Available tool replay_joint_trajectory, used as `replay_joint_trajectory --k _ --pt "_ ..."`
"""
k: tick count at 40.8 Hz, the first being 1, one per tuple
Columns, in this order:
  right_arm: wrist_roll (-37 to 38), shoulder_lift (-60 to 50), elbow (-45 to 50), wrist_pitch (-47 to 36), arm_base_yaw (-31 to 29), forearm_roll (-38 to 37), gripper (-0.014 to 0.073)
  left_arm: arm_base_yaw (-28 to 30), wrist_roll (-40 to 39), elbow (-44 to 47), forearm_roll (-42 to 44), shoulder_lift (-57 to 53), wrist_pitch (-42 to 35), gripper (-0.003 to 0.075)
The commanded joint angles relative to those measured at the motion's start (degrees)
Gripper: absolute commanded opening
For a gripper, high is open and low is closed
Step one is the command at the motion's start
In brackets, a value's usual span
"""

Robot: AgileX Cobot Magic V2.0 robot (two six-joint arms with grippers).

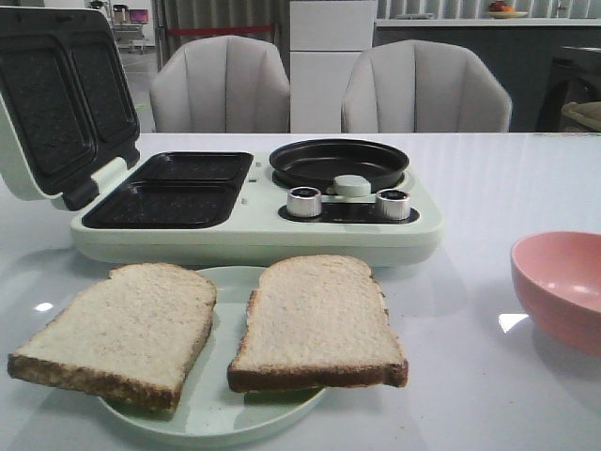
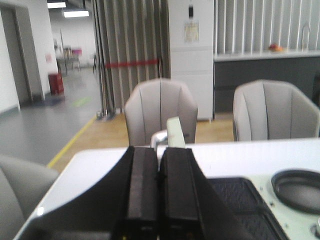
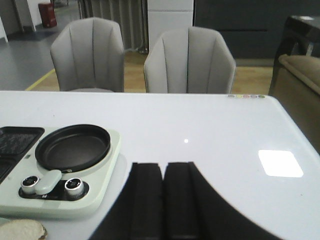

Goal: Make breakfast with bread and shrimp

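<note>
Two slices of bread lie on a pale green plate (image 1: 221, 423) at the table's front: the left slice (image 1: 122, 329) and the right slice (image 1: 319, 319). A corner of a slice also shows in the right wrist view (image 3: 22, 231). No shrimp is in view. My left gripper (image 2: 159, 165) is shut and empty, above the left end of the breakfast maker. My right gripper (image 3: 164, 172) is shut and empty, above bare table to the right of the maker. Neither gripper shows in the front view.
A pale green breakfast maker (image 1: 254, 202) stands behind the plate, its lid (image 1: 66, 99) open at the left, with waffled black plates (image 1: 174, 188), a round black pan (image 1: 338, 164) and two knobs (image 1: 303, 202). A pink bowl (image 1: 563, 282) sits at the right. Two chairs stand behind the table.
</note>
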Motion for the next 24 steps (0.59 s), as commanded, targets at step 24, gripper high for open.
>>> replay_joint_trajectory --k 24 --pt "-0.11 21.42 -3.88 7.66 -0.50 0.07 0.0064 -0.70 -0.45 -4.49 0.00 15.20 9.73 0.0102"
